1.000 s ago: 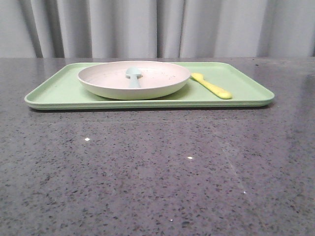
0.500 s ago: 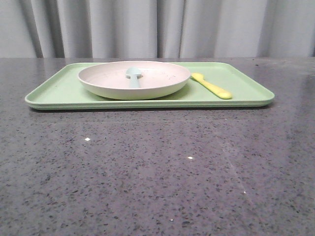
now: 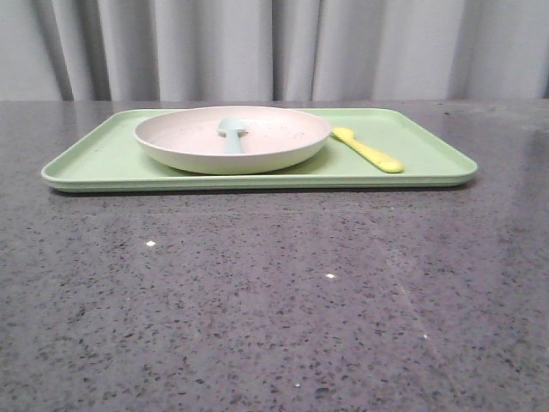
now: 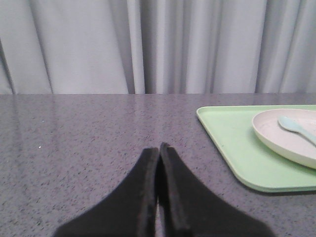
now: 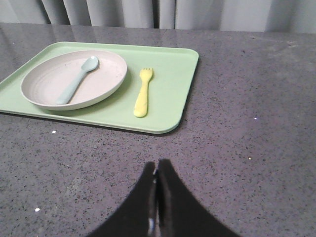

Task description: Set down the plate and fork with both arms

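One plate [image 3: 232, 140], one fork [image 3: 368, 149], one tray [image 3: 429, 154]; left claw [image 4: 158, 148] and right claw [image 5: 156, 173] pressed together.

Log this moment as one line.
plate on tray | spoon in plate | fork beside plate | both hands shut, empty

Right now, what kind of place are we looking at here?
Probably a staged tabletop test setup, not a real dining room: a dark speckled stone-look counter, a plain grey curtain backdrop, and one green tray holding a plate, spoon and fork.
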Controlling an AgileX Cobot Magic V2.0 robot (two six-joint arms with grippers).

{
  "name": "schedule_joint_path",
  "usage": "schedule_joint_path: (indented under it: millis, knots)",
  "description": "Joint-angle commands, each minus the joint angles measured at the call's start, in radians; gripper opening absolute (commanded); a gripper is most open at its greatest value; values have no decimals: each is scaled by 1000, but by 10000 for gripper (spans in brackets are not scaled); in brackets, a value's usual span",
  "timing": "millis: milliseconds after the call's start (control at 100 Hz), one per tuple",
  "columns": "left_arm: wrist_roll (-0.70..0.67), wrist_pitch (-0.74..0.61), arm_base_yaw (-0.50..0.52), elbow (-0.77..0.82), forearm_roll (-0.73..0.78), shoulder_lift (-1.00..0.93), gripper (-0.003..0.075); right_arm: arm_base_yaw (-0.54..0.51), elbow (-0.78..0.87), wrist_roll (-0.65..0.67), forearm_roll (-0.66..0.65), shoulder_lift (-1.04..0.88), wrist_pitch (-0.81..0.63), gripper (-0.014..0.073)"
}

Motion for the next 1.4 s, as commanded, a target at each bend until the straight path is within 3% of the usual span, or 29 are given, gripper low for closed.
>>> schedule_joint_path:
  millis: [0, 200, 1390]
  knots:
    - [-10, -93, 26, 12, 1, -23, -20, -6, -22, -1, -21, 11, -81, -67]
    - [-10, -112, 38, 113, 19, -165, -20, -6, -22, -1, -21, 11, -81, -67]
    - [-10, -84, 36, 121, 20, -161, -20, -6, -22, -1, -21, 13, -82, -67]
